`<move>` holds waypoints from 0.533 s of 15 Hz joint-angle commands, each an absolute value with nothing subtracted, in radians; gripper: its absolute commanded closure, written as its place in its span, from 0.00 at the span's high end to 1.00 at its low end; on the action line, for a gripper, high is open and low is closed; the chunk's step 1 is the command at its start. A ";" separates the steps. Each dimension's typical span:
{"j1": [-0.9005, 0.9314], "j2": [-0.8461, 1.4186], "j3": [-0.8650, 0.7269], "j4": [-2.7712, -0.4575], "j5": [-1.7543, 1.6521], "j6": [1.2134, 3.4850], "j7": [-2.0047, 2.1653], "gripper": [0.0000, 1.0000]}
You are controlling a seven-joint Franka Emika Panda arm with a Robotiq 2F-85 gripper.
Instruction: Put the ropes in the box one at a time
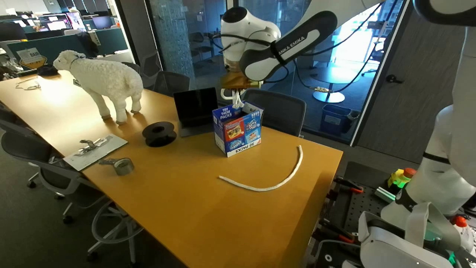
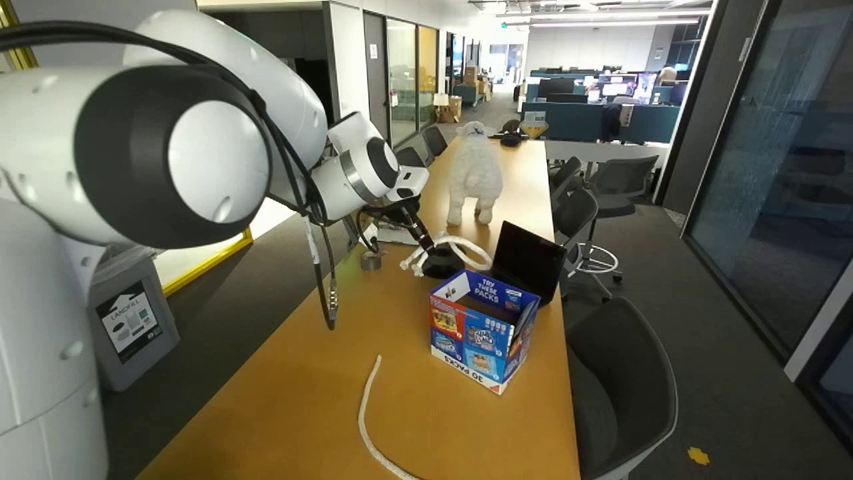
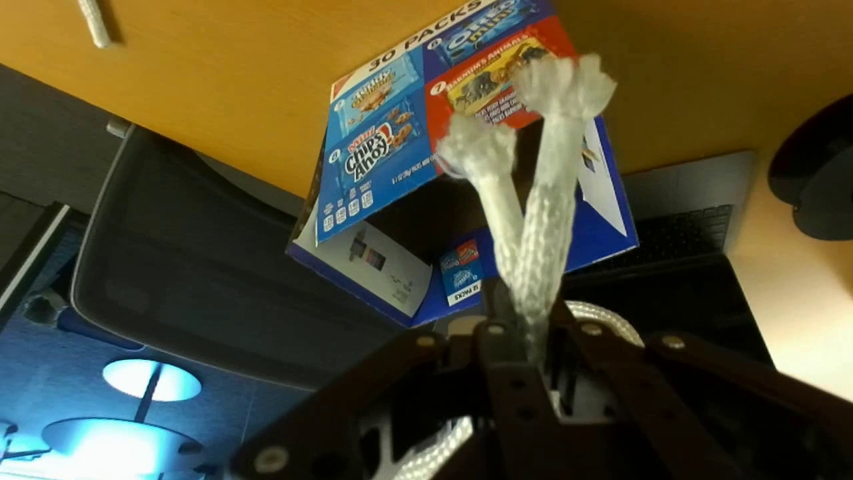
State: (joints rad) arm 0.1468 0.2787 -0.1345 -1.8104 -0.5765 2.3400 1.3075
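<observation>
The blue printed box stands open-topped on the table; it also shows in both the exterior view and the wrist view. My gripper is shut on a cream-white rope, whose two frayed ends stick out together past the fingertips. The rest of this rope loops behind the fingers. In an exterior view the held rope overlaps the box's opening; in an exterior view it appears up and left of the box. Another rope lies curved on the table, its end visible in the wrist view.
A black laptop stands open close beside the box. A dark round spool, a tape roll and a grey board with small items lie further along the table. A white toy sheep stands beyond. A chair is at the edge.
</observation>
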 commanded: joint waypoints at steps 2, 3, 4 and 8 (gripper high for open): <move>0.140 0.422 -0.127 -1.683 -0.553 2.315 1.311 0.03; 0.142 0.442 -0.130 -1.667 -0.546 2.313 1.307 0.03; 0.147 0.463 -0.133 -1.651 -0.541 2.307 1.311 0.03; 0.157 0.529 -0.148 -1.592 -0.534 2.292 1.317 0.03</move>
State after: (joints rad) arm 0.1466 0.4716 -0.1351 -1.6802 -0.5554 2.3296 1.3120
